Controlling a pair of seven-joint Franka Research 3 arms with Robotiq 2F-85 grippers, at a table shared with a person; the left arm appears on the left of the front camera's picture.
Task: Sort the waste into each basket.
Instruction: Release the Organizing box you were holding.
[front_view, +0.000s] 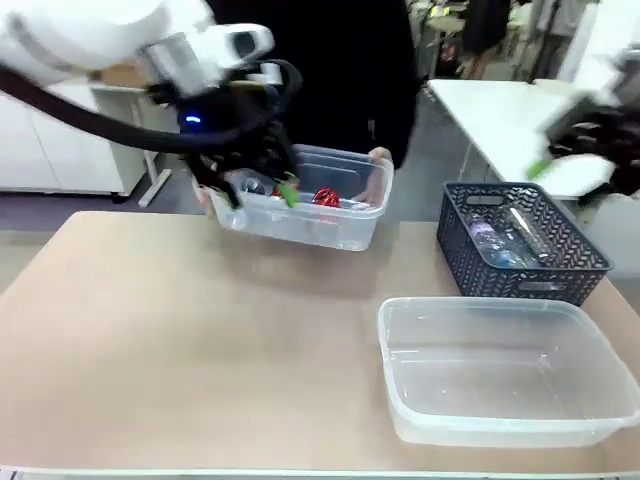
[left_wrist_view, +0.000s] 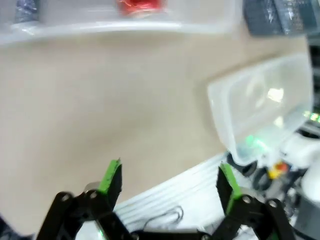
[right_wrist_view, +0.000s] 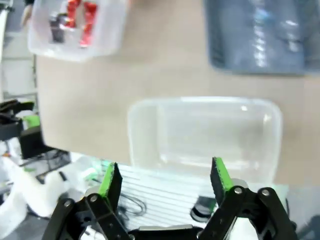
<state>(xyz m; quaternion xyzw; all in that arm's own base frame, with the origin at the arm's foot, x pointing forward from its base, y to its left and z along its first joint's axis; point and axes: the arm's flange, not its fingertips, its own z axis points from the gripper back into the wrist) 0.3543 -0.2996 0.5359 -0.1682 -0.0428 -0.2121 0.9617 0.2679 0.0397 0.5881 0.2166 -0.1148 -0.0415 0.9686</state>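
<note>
Tan table (front_view: 180, 340) carries one clear tub; a person holds up another. The near tub (front_view: 420, 420) sits front-right. The far tub (front_view: 320, 230) is at the far edge, with a person's hand (front_view: 378, 175) on its right end. The dark grey lattice basket (front_view: 480, 275) stands just behind the near tub. The left arm (front_view: 100, 30) is high over the table's front part, short of the far tub. Left gripper (left_wrist_view: 170, 182): fingers (left_wrist_view: 111, 177) spread wide, nothing between them. Right gripper (right_wrist_view: 165, 182) is above the near tub's front edge, jaws apart, also holding nothing. A red can (front_view: 326, 197) lies in the far tub, and the clear bottles (front_view: 497, 243) lie in the lattice basket.
</note>
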